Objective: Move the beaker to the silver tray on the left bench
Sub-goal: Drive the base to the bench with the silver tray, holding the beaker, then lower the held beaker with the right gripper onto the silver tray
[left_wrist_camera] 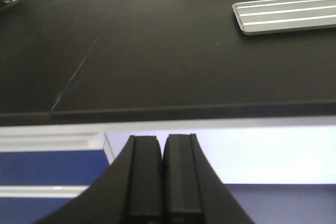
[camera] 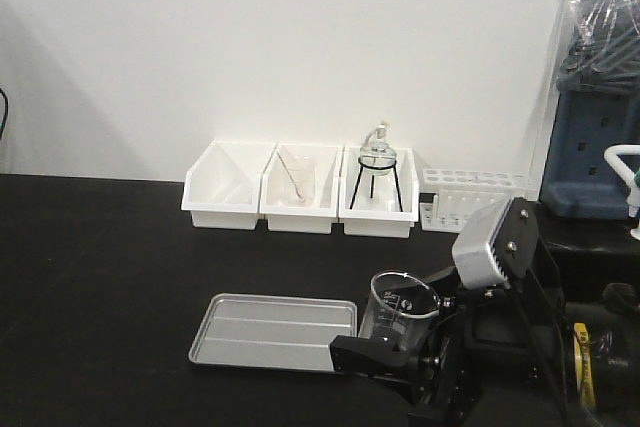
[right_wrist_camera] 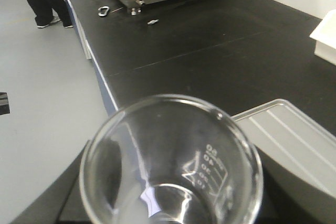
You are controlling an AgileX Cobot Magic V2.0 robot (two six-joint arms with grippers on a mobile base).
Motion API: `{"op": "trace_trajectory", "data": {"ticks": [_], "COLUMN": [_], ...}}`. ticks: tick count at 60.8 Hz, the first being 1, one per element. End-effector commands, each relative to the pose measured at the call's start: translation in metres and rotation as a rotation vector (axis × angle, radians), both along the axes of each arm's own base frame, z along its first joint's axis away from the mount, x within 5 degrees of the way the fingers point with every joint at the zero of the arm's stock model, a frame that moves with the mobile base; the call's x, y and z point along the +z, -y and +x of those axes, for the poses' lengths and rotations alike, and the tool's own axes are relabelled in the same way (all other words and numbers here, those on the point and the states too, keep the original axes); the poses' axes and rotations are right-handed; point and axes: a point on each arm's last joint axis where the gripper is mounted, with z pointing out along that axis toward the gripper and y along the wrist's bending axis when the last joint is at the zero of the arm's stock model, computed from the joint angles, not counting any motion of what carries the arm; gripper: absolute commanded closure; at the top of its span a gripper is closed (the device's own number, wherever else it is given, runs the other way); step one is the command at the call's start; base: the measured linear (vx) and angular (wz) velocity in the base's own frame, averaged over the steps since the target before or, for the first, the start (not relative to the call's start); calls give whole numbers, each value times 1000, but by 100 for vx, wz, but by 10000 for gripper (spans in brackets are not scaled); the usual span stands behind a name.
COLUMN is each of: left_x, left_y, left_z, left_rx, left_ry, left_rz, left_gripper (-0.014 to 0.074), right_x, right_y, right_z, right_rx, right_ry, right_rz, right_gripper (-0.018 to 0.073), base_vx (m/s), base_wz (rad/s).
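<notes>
Left gripper (left_wrist_camera: pixel 163 177): fingers (left_wrist_camera: pixel 144 177) pressed flat together, nothing between them. It hangs off the front edge of the left bench (camera: pixel 100 277), and the silver tray (camera: pixel 270 332) is far ahead of those fingers and to their right. It is out of the way, so low risk from that side.

The silver tray lies flat on the bench, bare, with its raised rim showing all round. Its right end is just to the left of the right fingers.

Beaker (camera: pixel 400 302): upright, mouth up, lifted off the bench with its lower part down in the right gripper (camera: pixel 392 345). The glass hides most of the fingers in the right wrist view, but judging by the lift they are clamped on the beaker's base. It is not over the tray yet, just beside the tray's right end.

Likely risks:
- Smooth glass with a low grip could slip or tip inside the fingers during the sideways move.
- Carried too low, the base or the fingers could catch the tray's raised rim and shove the tray along the bench.
- Let go with the base half on the rim, the beaker lands tilted and could topple or roll.
- Let go while too high, it drops onto metal and could chip or bounce.
- The tray floor looks ribbed, so the beaker may sit a bit unsteady.
</notes>
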Motion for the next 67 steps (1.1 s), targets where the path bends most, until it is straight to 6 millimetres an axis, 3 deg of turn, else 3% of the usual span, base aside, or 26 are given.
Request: {"op": "trace_trajectory", "data": {"ticks": [1, 67], "left_x": [0, 0], "left_y": [1, 1], "left_z": [2, 2], "left_rx": [-9, -9], "left_ry": [61, 61], "left_rz": [-5, -5], "left_gripper": [595, 595], "right_x": [20, 20], "right_y": [1, 1], "right_z": [-4, -4], "right_rx": [-11, -11], "right_ry": [43, 43], "right_rz": [63, 64], "right_gripper": [571, 571], "base_vx": [30, 18], "base_wz": [-4, -2]}}
